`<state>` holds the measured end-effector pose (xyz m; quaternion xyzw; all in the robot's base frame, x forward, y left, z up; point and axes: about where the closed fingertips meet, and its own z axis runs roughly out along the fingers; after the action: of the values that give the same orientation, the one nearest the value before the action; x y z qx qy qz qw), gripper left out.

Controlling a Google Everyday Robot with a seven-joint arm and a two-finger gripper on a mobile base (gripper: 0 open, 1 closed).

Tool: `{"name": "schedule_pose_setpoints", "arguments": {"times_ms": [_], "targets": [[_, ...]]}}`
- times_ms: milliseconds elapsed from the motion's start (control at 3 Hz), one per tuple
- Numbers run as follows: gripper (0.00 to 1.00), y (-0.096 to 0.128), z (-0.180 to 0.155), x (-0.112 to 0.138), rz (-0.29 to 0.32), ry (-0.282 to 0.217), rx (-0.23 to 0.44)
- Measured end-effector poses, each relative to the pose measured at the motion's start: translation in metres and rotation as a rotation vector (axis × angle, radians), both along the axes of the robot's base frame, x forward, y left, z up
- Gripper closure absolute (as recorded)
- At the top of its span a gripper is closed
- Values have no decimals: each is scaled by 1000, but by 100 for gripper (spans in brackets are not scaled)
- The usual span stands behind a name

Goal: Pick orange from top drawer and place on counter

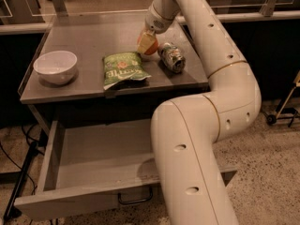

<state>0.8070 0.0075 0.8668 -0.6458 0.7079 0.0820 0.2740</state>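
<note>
My gripper (147, 43) is over the counter (89, 34), between the green bag and the can. It is shut on the orange (152, 48), which shows partly behind a pale yellow finger (145, 42) and sits at or just above the counter surface. The top drawer (70, 203) stands pulled open below the counter. Its inside looks bare, and my arm hides its right part. Its dark wire handle (135, 200) shows on the front panel.
A white bowl (55, 66) stands at the counter's left. A green chip bag (123, 68) lies at the middle front. A crushed can (171, 56) lies right of the gripper. My arm's thick white links (187, 139) stand before the drawer's right side.
</note>
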Motion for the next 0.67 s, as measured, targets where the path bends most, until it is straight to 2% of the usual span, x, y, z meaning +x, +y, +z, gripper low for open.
{"name": "schedule_pose_setpoints", "arguments": {"times_ms": [667], "targets": [[100,4,-14,0,11,25,23]]}}
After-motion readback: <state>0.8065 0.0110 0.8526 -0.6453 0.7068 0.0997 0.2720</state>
